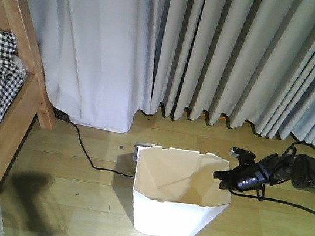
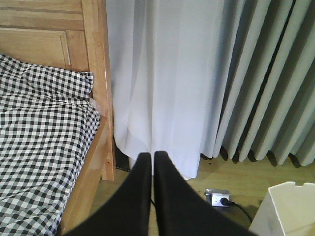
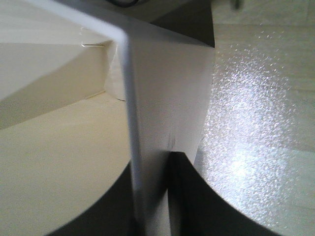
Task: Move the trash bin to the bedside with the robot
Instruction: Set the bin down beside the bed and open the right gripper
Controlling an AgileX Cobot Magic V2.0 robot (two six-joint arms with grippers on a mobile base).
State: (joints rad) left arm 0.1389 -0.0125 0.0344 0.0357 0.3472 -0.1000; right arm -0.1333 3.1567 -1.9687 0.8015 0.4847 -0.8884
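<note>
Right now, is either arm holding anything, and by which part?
The right gripper holds the trash bin by its rim, fingers either side of the wall. The left gripper holds nothing.

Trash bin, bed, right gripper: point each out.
trash bin (image 1: 169, 218), front-facing view, on its white outer front wall.
bed (image 2: 44, 132), left wrist view, on the checked bedding.
right gripper (image 1: 224, 178), front-facing view, midway between the fingertips, clamped on the bin's right rim.

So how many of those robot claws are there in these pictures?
2. The right gripper pinches the right rim of the trash bin. The left gripper, shut and empty, shows only in its own wrist view, hanging beside the bed.
</note>
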